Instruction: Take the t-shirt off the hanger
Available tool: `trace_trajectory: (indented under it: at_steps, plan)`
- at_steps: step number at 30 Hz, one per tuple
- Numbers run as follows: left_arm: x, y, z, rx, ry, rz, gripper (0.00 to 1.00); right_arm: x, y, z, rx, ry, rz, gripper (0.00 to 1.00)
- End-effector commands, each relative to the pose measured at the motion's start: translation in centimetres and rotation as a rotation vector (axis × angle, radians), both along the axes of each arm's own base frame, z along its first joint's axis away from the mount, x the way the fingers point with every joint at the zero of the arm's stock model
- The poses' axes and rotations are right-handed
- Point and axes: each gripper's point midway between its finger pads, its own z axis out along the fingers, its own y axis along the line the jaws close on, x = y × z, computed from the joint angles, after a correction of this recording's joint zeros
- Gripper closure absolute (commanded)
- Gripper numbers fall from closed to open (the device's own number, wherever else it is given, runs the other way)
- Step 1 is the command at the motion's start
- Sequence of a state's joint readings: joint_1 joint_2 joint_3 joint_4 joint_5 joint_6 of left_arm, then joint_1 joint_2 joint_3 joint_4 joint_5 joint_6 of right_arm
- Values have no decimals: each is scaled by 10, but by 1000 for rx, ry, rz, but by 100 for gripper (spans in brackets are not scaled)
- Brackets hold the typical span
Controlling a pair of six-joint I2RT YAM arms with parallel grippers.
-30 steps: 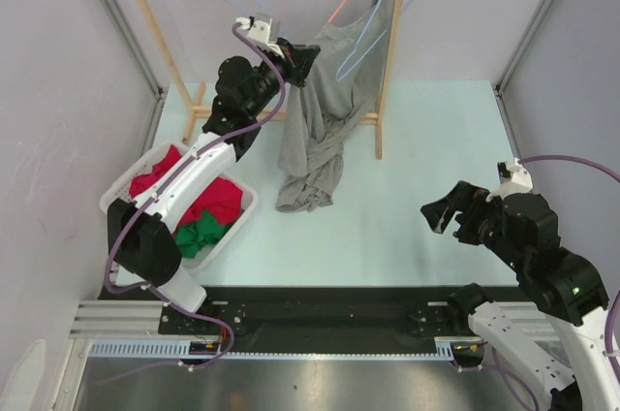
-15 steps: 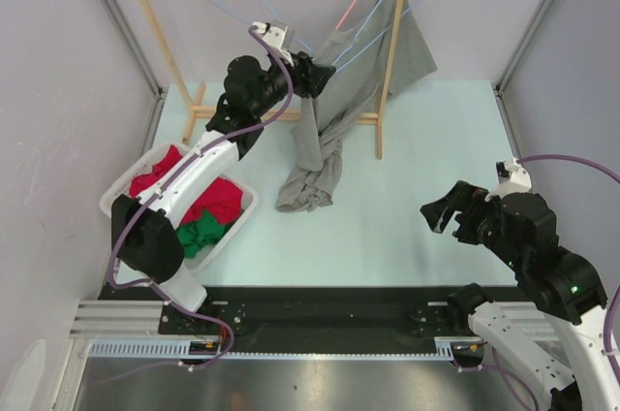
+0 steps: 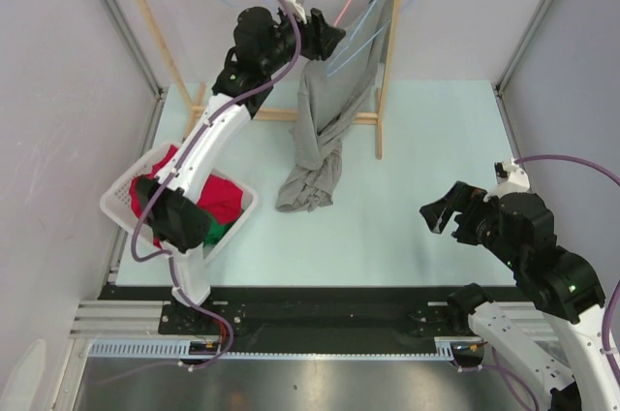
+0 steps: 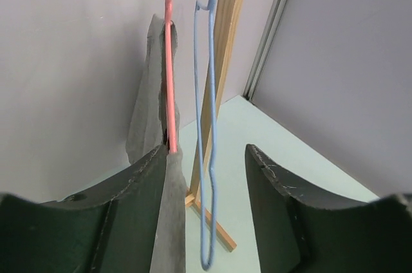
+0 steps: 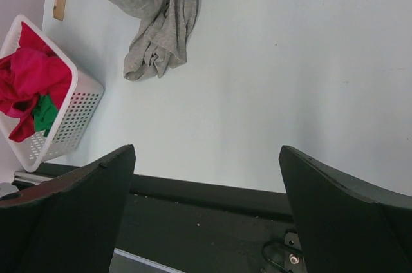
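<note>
Left wrist: left gripper spread apart, grey t-shirt and red hanger at one finger; right gripper wide apart above table.

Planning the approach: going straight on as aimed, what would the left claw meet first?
Probably the blue hanger, just ahead of the left claw, then the wooden post; depth unclear.

wooden rack post and hanging t-shirt obstruct the back; basket blocks far left; desk centre-right lies open.
</note>
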State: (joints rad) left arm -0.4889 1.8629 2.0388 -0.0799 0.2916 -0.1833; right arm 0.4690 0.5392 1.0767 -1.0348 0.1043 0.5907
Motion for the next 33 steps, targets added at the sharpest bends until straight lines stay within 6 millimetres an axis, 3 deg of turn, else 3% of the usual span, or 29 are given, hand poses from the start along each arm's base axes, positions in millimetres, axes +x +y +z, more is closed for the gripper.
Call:
trace_trajectory:
  at_steps: [1, 8, 14, 17, 22, 24, 25, 26, 27, 28, 29, 33]
  plan:
    - [11, -6, -5, 36, 40, 16, 43, 3, 0, 5, -8, -29, 8, 0]
    - [32, -11, -1, 36, 0, 51, 42, 3, -1, 4, -13, -27, 4, 0]
    - [43, -17, -2, -4, 5, 58, 67, 3, -1, 3, -15, -24, 3, 0]
    - [45, -17, 1, -28, 7, 68, 100, 3, -1, 4, -15, -24, 1, 0]
    - [43, -5, 11, -93, -9, 127, 100, 3, -3, 1, -27, -17, -3, 0]
    - [39, 0, 30, -156, -62, 135, 100, 3, -3, 0, -30, -19, -1, 1]
    - [42, 1, 20, -160, -52, 150, 100, 4, -3, 0, -32, -18, -3, 0]
    - [32, 6, 46, -216, -123, 144, 100, 4, -3, -1, -36, -14, -3, 0]
    - [29, 8, 50, -237, -147, 146, 100, 5, -3, -2, -37, -12, -2, 0]
    - [30, 8, 36, -236, -141, 152, 100, 5, -3, -2, -38, -12, -4, 0]
    - [19, 15, 63, -296, -243, 151, 100, 6, -3, -2, -39, -14, -4, 0]
    - [26, 21, 65, -330, -317, 189, 100, 9, 0, -2, -43, -15, 7, 0]
